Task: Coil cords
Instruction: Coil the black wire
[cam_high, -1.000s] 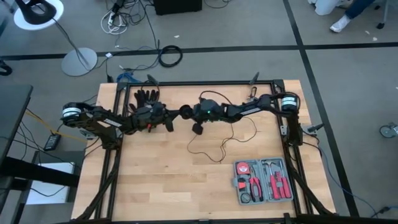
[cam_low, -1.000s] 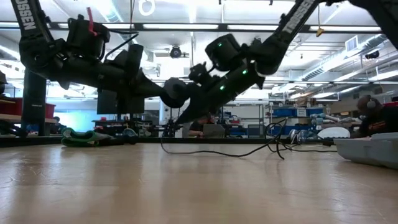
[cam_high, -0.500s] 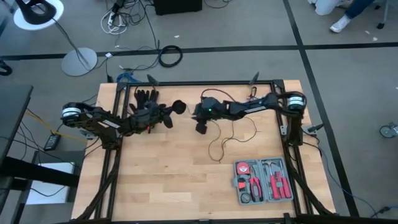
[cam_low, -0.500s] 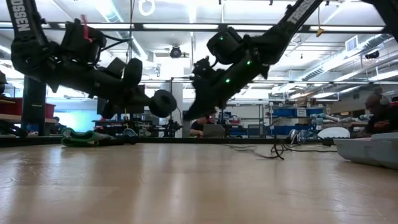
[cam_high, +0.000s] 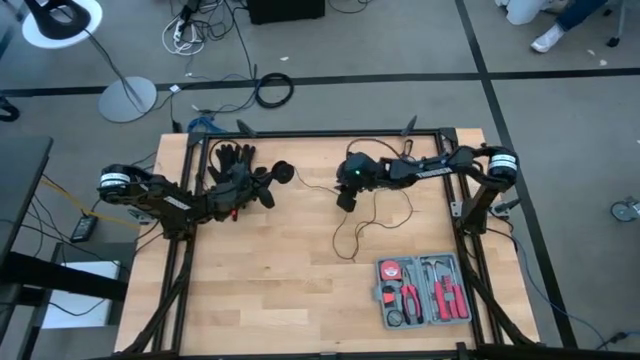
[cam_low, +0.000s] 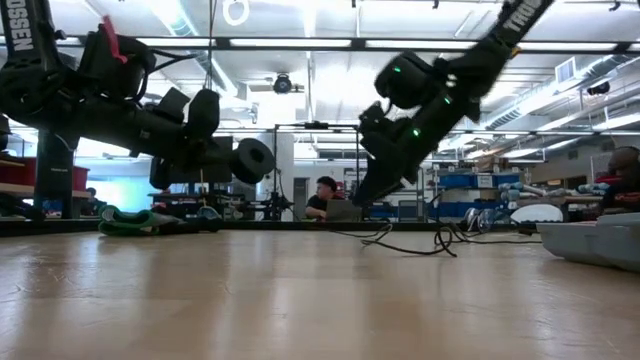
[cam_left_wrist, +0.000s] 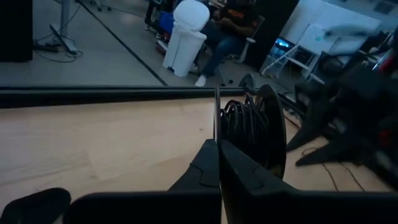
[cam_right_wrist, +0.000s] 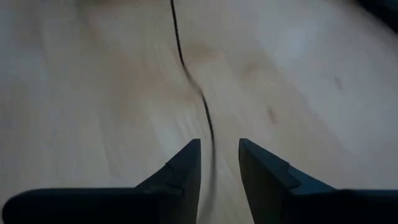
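High view: left pincer (cam_high: 272, 180) grips disc (cam_high: 284, 171); right pincer (cam_high: 345, 201) open.

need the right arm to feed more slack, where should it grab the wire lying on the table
Take the wire on the straight stretch lying flat on the table, just ahead of the right gripper. Come straight down from above with one finger on each side: it is thin and flat on the wood, so only a top pinch across it would likely catch. The fingers are already open astride it.
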